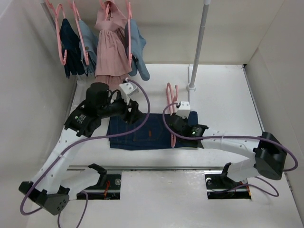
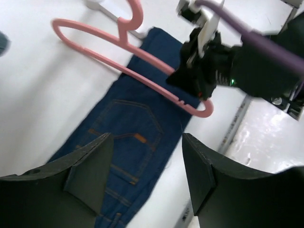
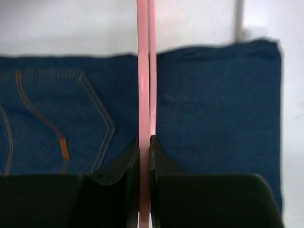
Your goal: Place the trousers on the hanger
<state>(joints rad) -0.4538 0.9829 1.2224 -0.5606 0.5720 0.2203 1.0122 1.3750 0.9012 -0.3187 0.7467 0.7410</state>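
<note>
My right gripper [image 3: 144, 145] is clamped tight on the hanger [image 3: 143, 71], its thin pink bar pinched between my fingers and crossing the right part of the trousers [image 1: 137, 135], which lie folded flat mid-table [image 1: 223, 104]. My left gripper [image 1: 132, 114] hangs partly open over their left part. Farther back, the hanger's hook pokes past the trousers' far edge near the white pole [image 1: 199, 42], and other garments [image 1: 111, 47] dangle at far left.

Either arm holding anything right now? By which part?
Right fingers are shut on the hanger, near one rounded shoulder end. Left fingers are open above the trousers, holding nothing.
</note>
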